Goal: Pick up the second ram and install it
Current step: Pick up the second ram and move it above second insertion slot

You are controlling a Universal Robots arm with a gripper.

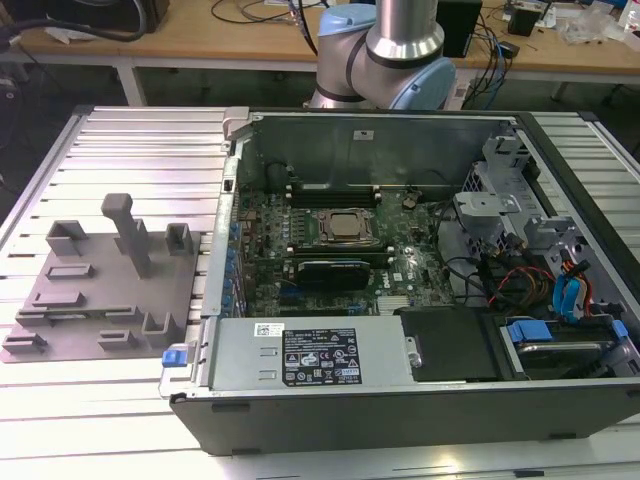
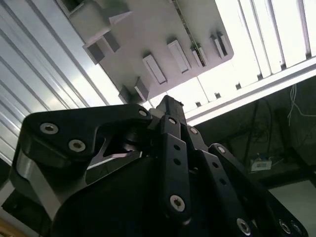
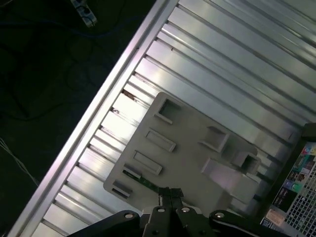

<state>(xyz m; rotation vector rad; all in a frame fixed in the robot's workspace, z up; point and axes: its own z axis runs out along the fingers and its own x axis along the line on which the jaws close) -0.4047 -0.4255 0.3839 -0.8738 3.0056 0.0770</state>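
The second ram (image 3: 144, 182) is a thin green stick lying along one edge of the grey fixture plate (image 3: 190, 155). It also shows in the second wrist view as a narrow green strip (image 2: 193, 47) on that plate (image 2: 148, 39). My gripper (image 3: 170, 192) hangs well above the plate, close over the ram's end in the first wrist view. Its black fingers (image 2: 170, 106) are shut together with nothing between them. In the exterior view the plate (image 1: 100, 300) sits on the slatted table to the exterior view's left of the open computer case (image 1: 350, 140).
Inside the case, the motherboard's processor socket (image 1: 345, 228) lies between memory slots (image 1: 330, 190) and a black card (image 1: 335, 270). A power supply (image 1: 315, 355) lines the near wall, and drive bays with cables (image 1: 540, 270) fill the right. The arm's base (image 1: 385, 60) stands behind the case.
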